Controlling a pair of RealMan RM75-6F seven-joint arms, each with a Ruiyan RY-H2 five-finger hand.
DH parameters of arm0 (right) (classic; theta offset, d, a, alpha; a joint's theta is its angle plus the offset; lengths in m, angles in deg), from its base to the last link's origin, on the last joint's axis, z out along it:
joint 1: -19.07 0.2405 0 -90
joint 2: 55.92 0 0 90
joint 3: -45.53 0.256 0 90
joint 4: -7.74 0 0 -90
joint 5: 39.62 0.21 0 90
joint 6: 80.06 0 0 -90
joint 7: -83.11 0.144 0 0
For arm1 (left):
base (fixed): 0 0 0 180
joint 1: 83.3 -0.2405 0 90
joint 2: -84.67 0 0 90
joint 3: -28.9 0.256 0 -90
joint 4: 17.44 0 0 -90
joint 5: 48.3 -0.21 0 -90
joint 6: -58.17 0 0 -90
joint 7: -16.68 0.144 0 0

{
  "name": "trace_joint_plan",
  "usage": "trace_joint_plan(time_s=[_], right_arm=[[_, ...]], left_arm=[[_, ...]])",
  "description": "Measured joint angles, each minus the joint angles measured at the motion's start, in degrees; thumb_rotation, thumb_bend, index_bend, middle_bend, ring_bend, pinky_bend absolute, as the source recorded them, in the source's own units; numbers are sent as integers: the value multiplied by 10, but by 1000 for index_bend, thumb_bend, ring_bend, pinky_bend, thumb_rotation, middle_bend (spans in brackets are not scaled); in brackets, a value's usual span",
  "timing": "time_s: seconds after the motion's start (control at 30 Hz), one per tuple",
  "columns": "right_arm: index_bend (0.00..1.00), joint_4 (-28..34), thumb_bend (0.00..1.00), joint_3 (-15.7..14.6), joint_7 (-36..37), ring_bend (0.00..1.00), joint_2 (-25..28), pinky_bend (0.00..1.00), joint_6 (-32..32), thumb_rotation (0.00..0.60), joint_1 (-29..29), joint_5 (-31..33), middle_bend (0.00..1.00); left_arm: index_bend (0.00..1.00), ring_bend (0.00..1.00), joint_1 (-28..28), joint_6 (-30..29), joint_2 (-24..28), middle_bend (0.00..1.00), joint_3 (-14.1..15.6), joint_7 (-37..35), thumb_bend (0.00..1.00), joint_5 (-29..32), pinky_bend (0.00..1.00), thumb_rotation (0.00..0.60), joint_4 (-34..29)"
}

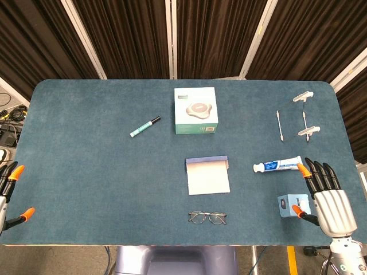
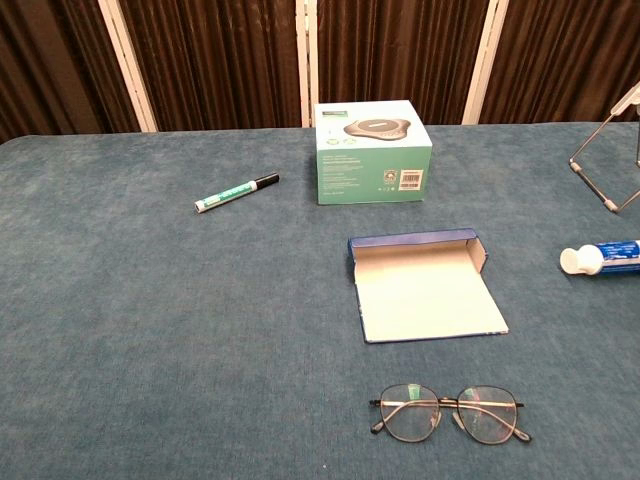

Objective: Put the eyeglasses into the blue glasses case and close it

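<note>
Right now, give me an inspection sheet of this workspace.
Surface: blue felt table, flat.
Job's things: eyeglasses near the front edge, arms folded; blue glasses case just behind them, open, flap laid flat, nothing inside.
Clutter: boxed device behind the case; green marker far left; toothpaste tube, metal rack and small blue box on the right.
Robot hands: left robot hand at the left edge, mostly out of frame, holds nothing seen; right robot hand open, beside the small blue box.
Cables: some on the floor past the left edge.
Surroundings: dark curtains behind.
</note>
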Motion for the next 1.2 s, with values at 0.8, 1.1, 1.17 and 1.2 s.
trace_joint_plan(time_s=[0.8,1.1,1.17,1.2], right_arm=[[399,26,111,-20,33,0,-20,0,304,600,151,23,0],[453,35,210,11,-47,0,-99,0,440,600,254,157,0],[458,36,219,16,-69,0,-113,0,454,600,270,192,0],[461,36,223,17,-78,0,-119,0,459,600,276,206,0]], left_arm=[[0,0,25,51,-6,0,-19,14,0,53,0,600,1],[0,0,41,82,-16,0,-26,36,0,83,0,600,2],[0,0,43,88,-17,0,-27,38,0,87,0,600,4],[0,0,45,90,-18,0,-27,39,0,89,0,600,4]])
